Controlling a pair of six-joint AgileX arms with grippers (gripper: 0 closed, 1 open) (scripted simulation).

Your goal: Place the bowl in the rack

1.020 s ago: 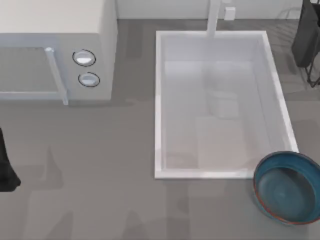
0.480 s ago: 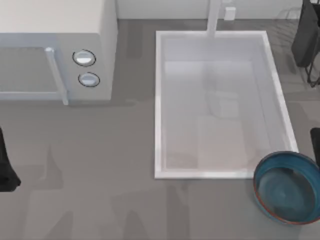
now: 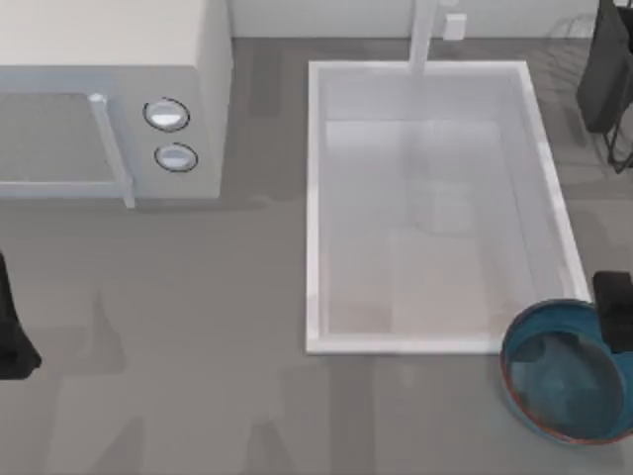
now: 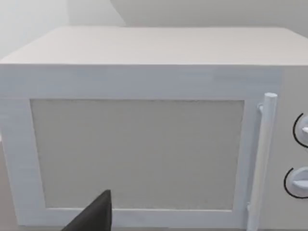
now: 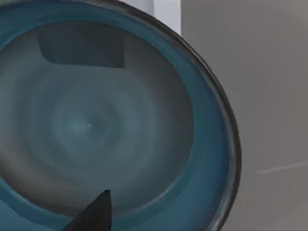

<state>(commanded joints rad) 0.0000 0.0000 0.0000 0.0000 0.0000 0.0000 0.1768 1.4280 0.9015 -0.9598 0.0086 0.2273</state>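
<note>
Top view, left to right: left gripper (image 3: pixel 12 336) parked at counter's left edge, facing microwave (image 3: pixel 114 99); sink (image 3: pixel 315 198) mid-counter; bowl (image 3: pixel 554 396) at front right corner, right gripper (image 3: pixel 615 309) over its far rim; rack (image 3: pixel 615 148) at far right corner. Finger state of both: cannot tell. Right wrist view: bowl's hollow directly below.

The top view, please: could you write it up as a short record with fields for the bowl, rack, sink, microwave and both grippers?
bowl: teal-blue bowl upright on the table, just off the sink's near right corner
rack: wire rack at the top view's far right edge, holding no bowl
sink: white sink at centre, nothing in it
microwave: microwave at far left, door closed
right gripper: right gripper above the bowl's far right rim, bowl not lifted
left gripper: left gripper parked at the left edge
</note>
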